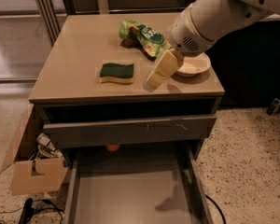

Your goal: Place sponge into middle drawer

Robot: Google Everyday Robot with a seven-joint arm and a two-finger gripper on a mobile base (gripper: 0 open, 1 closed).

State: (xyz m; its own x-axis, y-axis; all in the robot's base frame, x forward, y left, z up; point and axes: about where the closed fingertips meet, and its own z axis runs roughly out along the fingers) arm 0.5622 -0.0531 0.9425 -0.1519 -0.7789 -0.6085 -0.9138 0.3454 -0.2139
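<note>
The sponge [116,72], dark green on top with pale yellow foam below, lies flat on the tan cabinet top [74,73], left of centre. My gripper [151,82] hangs from the white arm [214,15] just to the right of the sponge, well above the top near its front edge and apart from the sponge. It holds nothing that I can see. The middle drawer [130,195], a shallow grey tray with a bare floor, is pulled out at the bottom of the view, below the cabinet front.
A green snack bag [144,34] and a white dish [194,65] sit on the top behind and right of the gripper. A grey drawer front with scratch marks [130,130] is above the open tray. A cardboard box [32,169] stands at the left.
</note>
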